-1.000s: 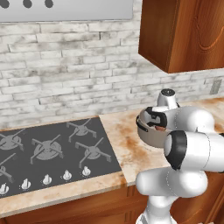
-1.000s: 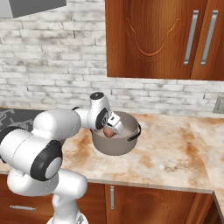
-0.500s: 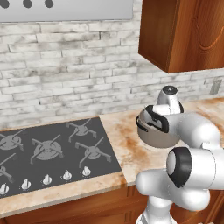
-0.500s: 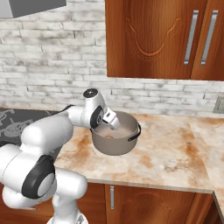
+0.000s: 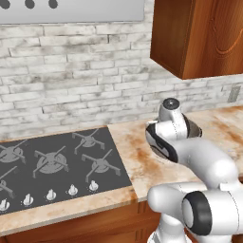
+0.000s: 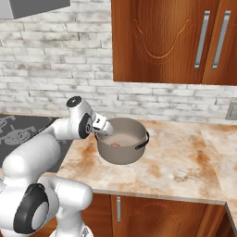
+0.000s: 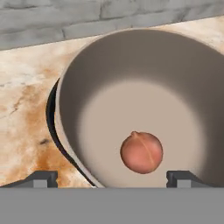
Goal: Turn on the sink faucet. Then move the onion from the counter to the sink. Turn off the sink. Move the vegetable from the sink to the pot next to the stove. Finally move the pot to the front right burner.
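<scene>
The grey-brown pot (image 6: 124, 147) stands on the beige counter (image 6: 178, 167), right of the black stove (image 5: 57, 161). The reddish onion (image 7: 141, 152) lies loose on the pot's floor, also seen as a small orange spot, the onion (image 6: 115, 144). My gripper (image 6: 102, 126) hovers at the pot's left rim, tilted down into it, open and apart from the onion. In the hand view the gripper (image 7: 112, 178) shows wide-set fingertips (image 7: 42, 178) with the onion beyond them. The front right burner (image 5: 99, 164) is bare. The sink and faucet are out of view.
Wooden wall cabinets (image 6: 171, 41) hang above the counter and a brick wall (image 6: 55, 88) stands close behind the pot. Silver knobs (image 5: 50, 194) line the stove's front edge. A wall outlet (image 6: 233, 111) sits at far right. Open counter stretches right of the pot.
The onion left the fingers and dropped to the pot's floor. The jaws spread a little wider and the hand drew back from over the pot to its left rim.
</scene>
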